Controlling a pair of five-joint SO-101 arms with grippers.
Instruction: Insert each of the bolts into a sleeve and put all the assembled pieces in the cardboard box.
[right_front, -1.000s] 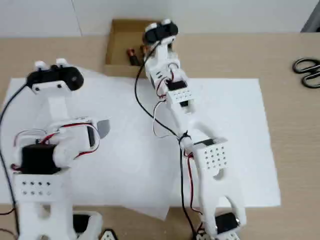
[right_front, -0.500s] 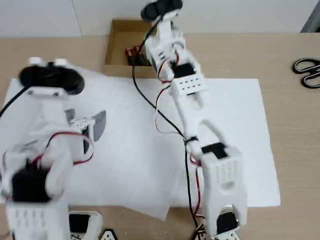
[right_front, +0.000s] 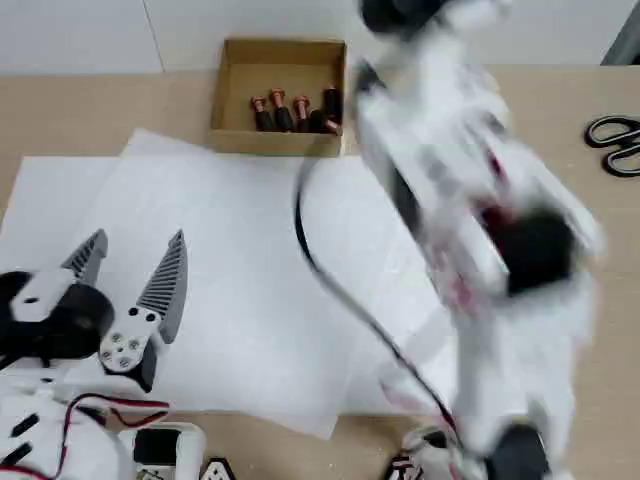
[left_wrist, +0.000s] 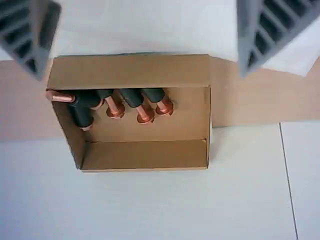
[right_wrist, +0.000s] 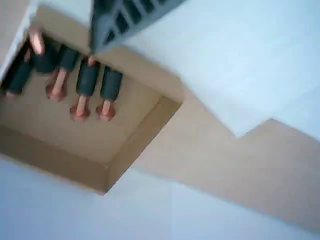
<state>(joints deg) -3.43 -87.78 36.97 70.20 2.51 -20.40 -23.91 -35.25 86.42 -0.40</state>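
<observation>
The cardboard box (right_front: 227, 100) sits at the back edge of the counter (right_front: 120, 100), just past the white paper (right_front: 260, 270). Inside it the bolts (left_wrist: 145, 114) lie in black sleeves (left_wrist: 131, 97), side by side. The left wrist view shows their copper heads well. In the high view they look small.

The high view shows the left hand (right_front: 140, 238) near the front left corner of the counter. Its fingers (left_wrist: 265, 30) are wide apart and hold nothing. The right arm (right_front: 480, 210) is just a blur there.

The right hand (right_wrist: 117, 20) is near the box but cut off, so I cannot tell if it is apart or together. Scissors (right_front: 612, 143) lie at the counter's right edge, partly cut off.
</observation>
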